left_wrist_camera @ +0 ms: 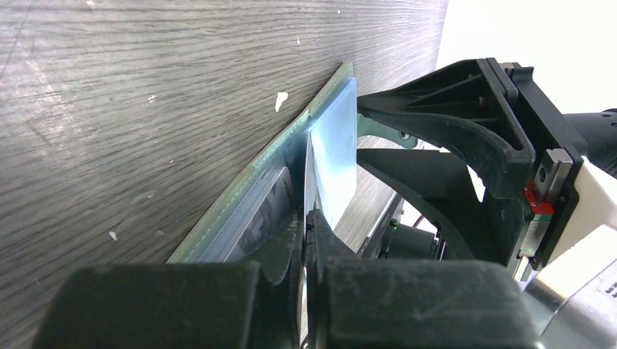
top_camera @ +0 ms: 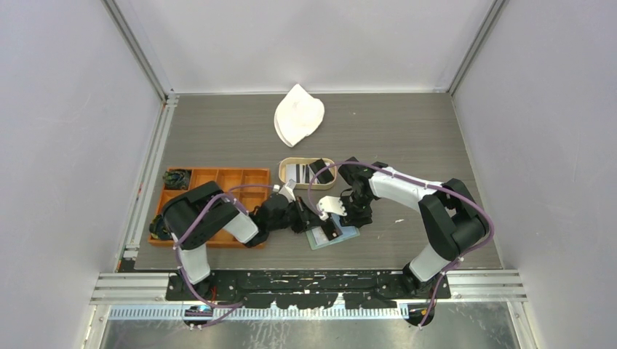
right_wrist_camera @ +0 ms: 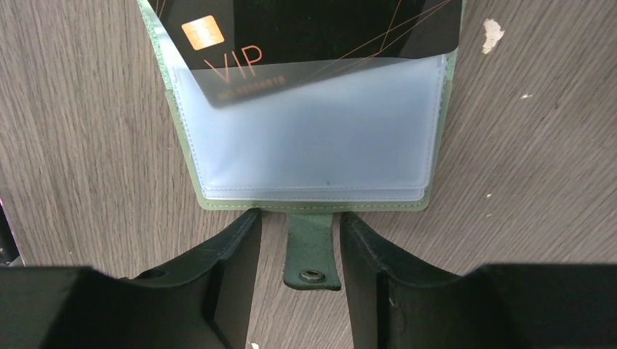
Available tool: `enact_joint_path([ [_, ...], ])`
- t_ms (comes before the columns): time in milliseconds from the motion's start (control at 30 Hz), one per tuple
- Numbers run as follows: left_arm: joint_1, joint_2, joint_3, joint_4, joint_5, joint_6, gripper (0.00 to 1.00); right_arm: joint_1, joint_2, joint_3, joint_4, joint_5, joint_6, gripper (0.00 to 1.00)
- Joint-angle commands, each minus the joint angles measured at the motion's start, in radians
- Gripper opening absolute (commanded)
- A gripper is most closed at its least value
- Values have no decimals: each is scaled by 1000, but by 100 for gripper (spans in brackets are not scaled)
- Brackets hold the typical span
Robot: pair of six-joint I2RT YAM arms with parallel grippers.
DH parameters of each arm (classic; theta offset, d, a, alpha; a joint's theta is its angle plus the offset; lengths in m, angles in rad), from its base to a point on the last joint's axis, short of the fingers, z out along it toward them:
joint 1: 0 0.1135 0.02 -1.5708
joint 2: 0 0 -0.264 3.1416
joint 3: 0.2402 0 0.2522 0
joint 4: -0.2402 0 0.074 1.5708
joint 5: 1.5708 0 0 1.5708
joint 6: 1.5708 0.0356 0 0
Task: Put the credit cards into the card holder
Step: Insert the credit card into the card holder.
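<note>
Left claw: fingers pressed together, pinching a black card that is partly inside the clear pocket of the card holder. Right claw: fingers spread and gripping nothing. It sits directly opposite the left claw, across the card holder. The snap tab lies flat between the right claw's two fingers, with a gap showing on each side. The card holder lies open on the tabletop just ahead of the right claw's fingertips, inner side up, with its green stitched border toward the claw. The black card marked VIP and carrying a gold chip is partly inside the clear pocket at the end away from the right claw. Its lower corner shows through the plastic, it sits slightly askew, and the rest sticks out. Beyond both claws, away from the arm bases, an oval wooden tray holds further credit cards, one pale with dark stripes and one black. Further out on the same side lies a white folded item. An orange compartmented tray lies outboard of the left claw, beside the left arm.
</note>
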Motion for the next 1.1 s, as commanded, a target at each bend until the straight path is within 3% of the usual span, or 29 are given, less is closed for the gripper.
enact_joint_path([
  [0,-4,33,12,7,18,-10,0,17,24,-3,7,-43,4,49],
  [1067,-3,56,18,-27,87,-45,1,30,25,-10,24,-25,12,50],
])
